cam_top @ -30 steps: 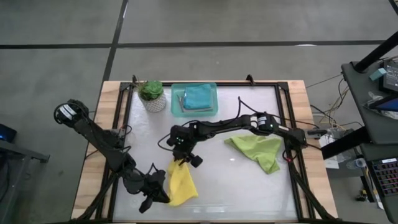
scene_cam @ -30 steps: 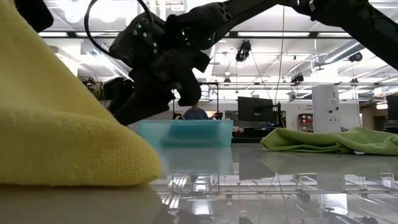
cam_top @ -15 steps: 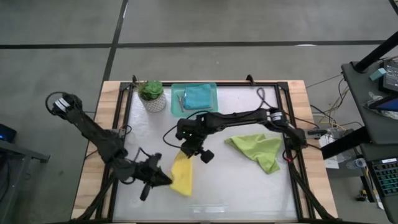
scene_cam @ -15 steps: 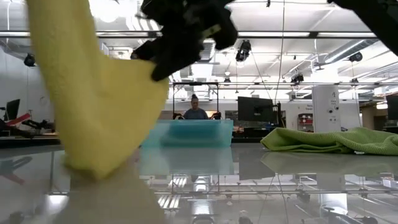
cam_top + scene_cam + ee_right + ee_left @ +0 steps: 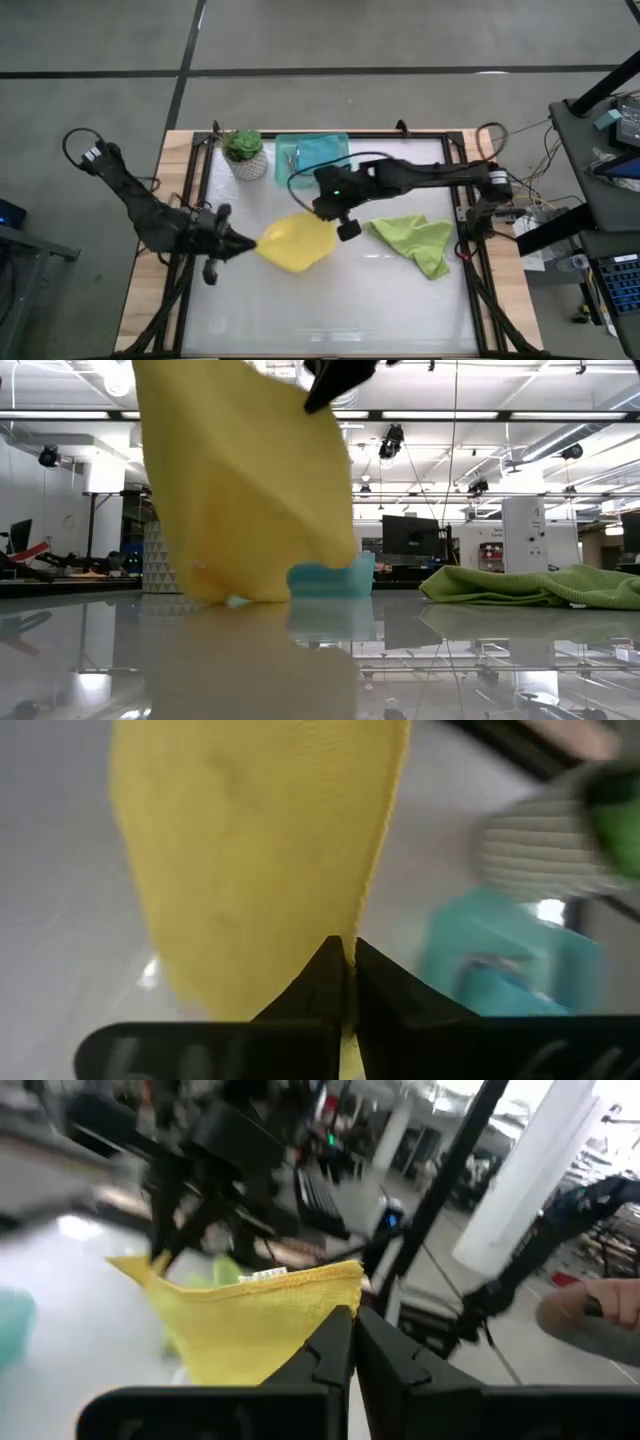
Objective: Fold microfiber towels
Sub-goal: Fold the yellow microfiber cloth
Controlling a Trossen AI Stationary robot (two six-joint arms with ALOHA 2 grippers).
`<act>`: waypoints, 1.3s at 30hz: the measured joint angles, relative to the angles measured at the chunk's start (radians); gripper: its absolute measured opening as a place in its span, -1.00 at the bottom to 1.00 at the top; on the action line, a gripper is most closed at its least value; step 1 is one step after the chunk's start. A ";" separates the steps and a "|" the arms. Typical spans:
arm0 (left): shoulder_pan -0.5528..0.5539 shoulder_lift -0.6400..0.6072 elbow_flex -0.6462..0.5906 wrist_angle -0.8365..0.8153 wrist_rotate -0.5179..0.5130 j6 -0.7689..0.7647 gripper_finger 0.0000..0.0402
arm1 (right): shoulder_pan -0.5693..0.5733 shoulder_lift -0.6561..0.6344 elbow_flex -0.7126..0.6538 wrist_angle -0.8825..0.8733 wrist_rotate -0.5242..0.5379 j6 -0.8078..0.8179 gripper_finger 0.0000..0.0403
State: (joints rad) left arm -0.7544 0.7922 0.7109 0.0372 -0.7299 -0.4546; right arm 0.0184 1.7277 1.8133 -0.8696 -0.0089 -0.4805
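The yellow microfiber towel (image 5: 296, 243) hangs spread between my two grippers over the middle of the table. My left gripper (image 5: 250, 243) is shut on its left corner and my right gripper (image 5: 333, 214) on its far right corner. In the low view the towel (image 5: 245, 490) falls as a wide sheet; whether its lowest part (image 5: 228, 598) touches the table I cannot tell. A lime green towel (image 5: 415, 241) lies crumpled flat on the table at the right. A teal towel (image 5: 320, 155) lies in the teal tray (image 5: 284, 165). My left gripper pinches the yellow towel's corner (image 5: 345, 1287) between its two shut fingers (image 5: 325, 1342), close to the white label (image 5: 265, 1277). The fingers come level from the table's left. The cloth's top edge runs off from the corner toward my right gripper. My right gripper pinches the yellow towel at its edge (image 5: 352, 925) between its two shut fingers (image 5: 322, 970). It comes slanting down from the table's far right. The cloth (image 5: 250, 850) hangs below the fingers as a smooth sheet.
A potted plant (image 5: 243, 153) stands at the far left beside the tray. The black frame rail (image 5: 195, 200) runs around the table. Bare table lies near the front edge. A person's hand (image 5: 595, 1305) shows in the room beyond.
Both grippers have risen with the yellow towel. My left gripper went toward the far edge, my right toward the far right. The towel, heaped near the front edge a second ago, has been lifted off the table and spread out between them.
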 joint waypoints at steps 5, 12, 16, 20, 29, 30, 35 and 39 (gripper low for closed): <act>0.000 -0.107 0.015 0.003 -0.013 0.169 -1.00 | 0.004 -0.080 0.000 0.025 0.113 0.072 -0.96; 0.001 -0.195 0.013 -0.004 -0.102 0.335 -1.00 | 0.004 -0.168 0.007 0.018 0.295 0.065 -0.96; 0.002 -0.213 0.013 -0.003 -0.123 0.415 -1.00 | 0.003 -0.195 0.021 0.016 0.331 0.076 -0.96; 0.000 -0.229 0.009 -0.002 -0.088 0.462 -1.00 | 0.017 -0.218 0.024 -0.032 0.303 0.124 -0.96; 0.000 -0.090 -0.014 0.005 0.093 0.342 -1.00 | 0.123 -0.221 -0.006 -0.184 0.151 0.273 -0.96; 0.000 -0.051 -0.016 -0.002 0.116 0.293 -1.00 | 0.139 -0.222 -0.021 -0.183 0.130 0.295 -0.96; -0.008 0.159 -0.019 -0.010 0.210 0.030 -1.00 | 0.234 -0.220 -0.147 -0.116 0.007 0.418 -0.96; -0.020 0.313 -0.002 0.018 0.290 -0.173 -1.00 | 0.304 -0.214 -0.294 0.011 -0.101 0.513 -0.96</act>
State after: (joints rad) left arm -0.7741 1.1052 0.7084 0.0551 -0.4396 -0.6277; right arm 0.3222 1.5135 1.5191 -0.8586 -0.1101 0.0328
